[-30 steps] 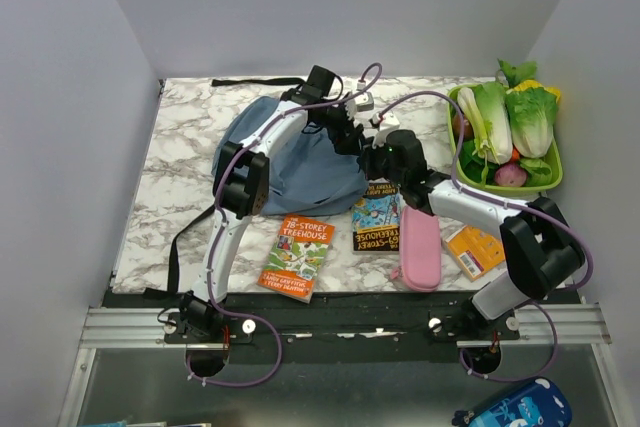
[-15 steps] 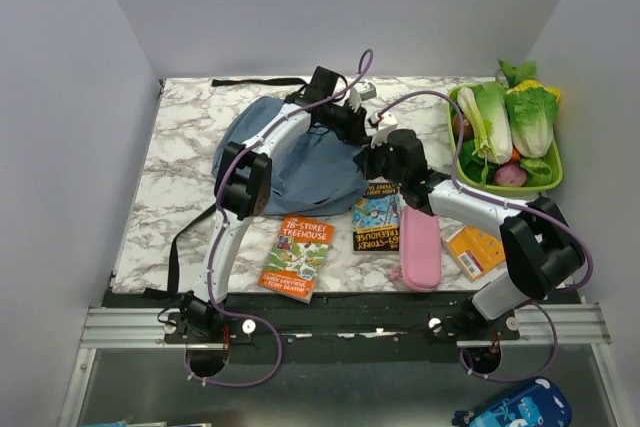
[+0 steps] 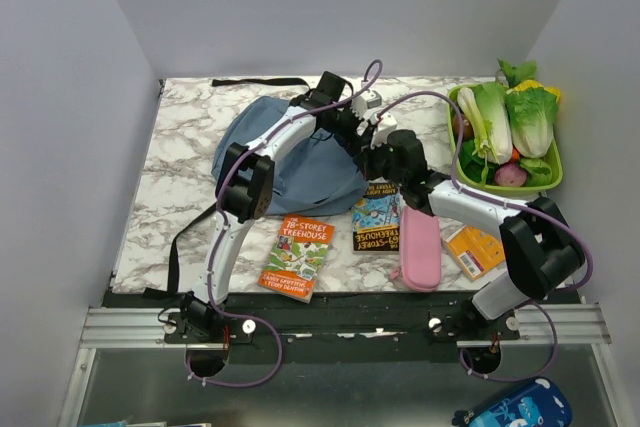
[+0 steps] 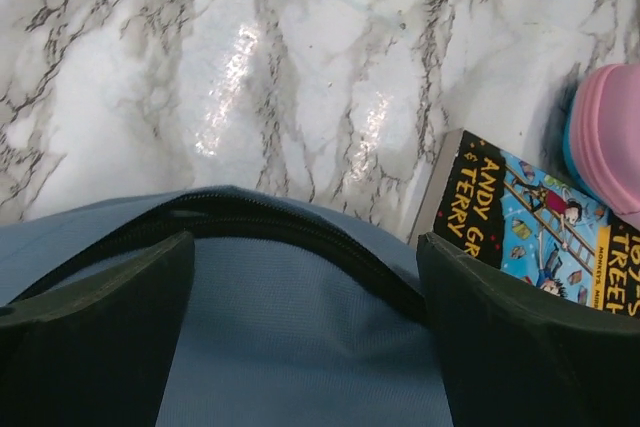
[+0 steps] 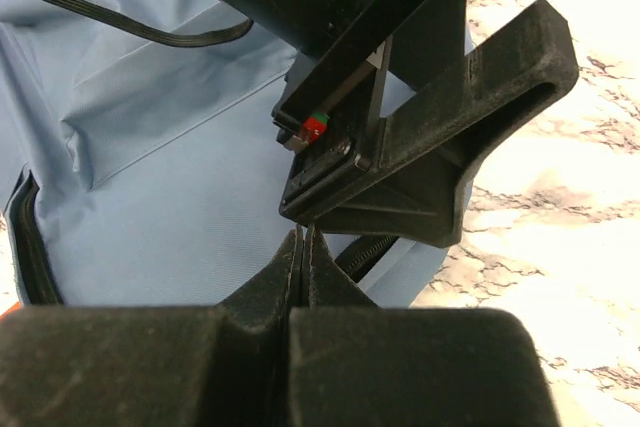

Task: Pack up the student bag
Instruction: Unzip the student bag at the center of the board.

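Observation:
The student bag (image 3: 290, 162) lies on the marble table, dusty blue with black straps (image 3: 185, 237). My left gripper (image 3: 357, 130) hangs over its right edge. In the left wrist view its fingers (image 4: 100, 297) stand wide apart, the left gripper (image 4: 305, 242) open over the bag fabric (image 4: 300, 347) and its black zipper (image 4: 300, 219), gripping nothing. My right gripper (image 3: 375, 149) sits right beside it, shut. In the right wrist view the right gripper (image 5: 303, 239) has its tips pressed together just above the bag (image 5: 150, 147), under the left gripper's finger (image 5: 450, 117); I see nothing between them.
Two storey-treehouse books (image 3: 297, 257) (image 3: 377, 219), a pink pencil case (image 3: 420, 247) and an orange book (image 3: 473, 249) lie in front of the bag. A green tray (image 3: 553, 179) of vegetables stands at the back right. A bright blue pouch (image 3: 515, 407) lies below the table edge.
My left wrist has shifted slightly over the bag's right edge, first back, then forward and right. The right arm has stayed put, shut.

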You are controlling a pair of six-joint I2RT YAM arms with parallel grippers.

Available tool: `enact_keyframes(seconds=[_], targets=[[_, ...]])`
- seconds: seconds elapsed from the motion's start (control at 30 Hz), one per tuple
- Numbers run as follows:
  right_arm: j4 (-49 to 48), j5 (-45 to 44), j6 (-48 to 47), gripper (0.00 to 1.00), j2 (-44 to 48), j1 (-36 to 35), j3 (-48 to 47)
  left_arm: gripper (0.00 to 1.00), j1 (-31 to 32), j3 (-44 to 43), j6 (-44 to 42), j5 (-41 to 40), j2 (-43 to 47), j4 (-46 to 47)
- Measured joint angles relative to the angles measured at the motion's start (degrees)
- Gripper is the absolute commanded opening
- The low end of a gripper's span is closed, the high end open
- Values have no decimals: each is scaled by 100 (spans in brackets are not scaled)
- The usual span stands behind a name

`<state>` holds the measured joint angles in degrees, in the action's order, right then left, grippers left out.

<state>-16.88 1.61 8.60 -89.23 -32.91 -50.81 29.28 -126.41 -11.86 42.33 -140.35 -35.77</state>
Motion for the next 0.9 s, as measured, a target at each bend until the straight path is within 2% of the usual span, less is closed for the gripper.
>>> enact_keyframes(seconds=[0.17, 0.47, 0.6, 0.67, 0.7, 0.77, 0.8, 0.87, 0.9], targets=[[-42, 20, -52, 1, 0, -33, 28, 99, 22, 623, 109, -568, 439, 317], [4, -37, -170, 1, 0, -52, 59, 99, 271, 647, 197, -1821, 588, 258], [-26, -52, -216, 1, 0, -79, 72, 99, 319, 365, 90, -2065, 533, -155], [-101, -61, -223, 1, 9, -83, 72, 98, 326, -238, 11, -2094, 289, -621], [-129, -61, -225, 1, 9, -90, 72, 87, 343, -555, 9, -2092, 142, -785], [-138, -61, -225, 1, 9, -118, 72, 72, 402, -699, 11, -2087, 79, -863], [-149, -61, -225, 1, 9, -131, 72, 57, 446, -608, 15, -2085, 109, -850], [-146, -63, -232, 1, 9, -160, 72, 40, 514, -389, 24, -2063, 151, -826], [-142, -66, -245, 1, 9, -166, 72, 25, 538, -293, 46, -2044, 151, -815]])
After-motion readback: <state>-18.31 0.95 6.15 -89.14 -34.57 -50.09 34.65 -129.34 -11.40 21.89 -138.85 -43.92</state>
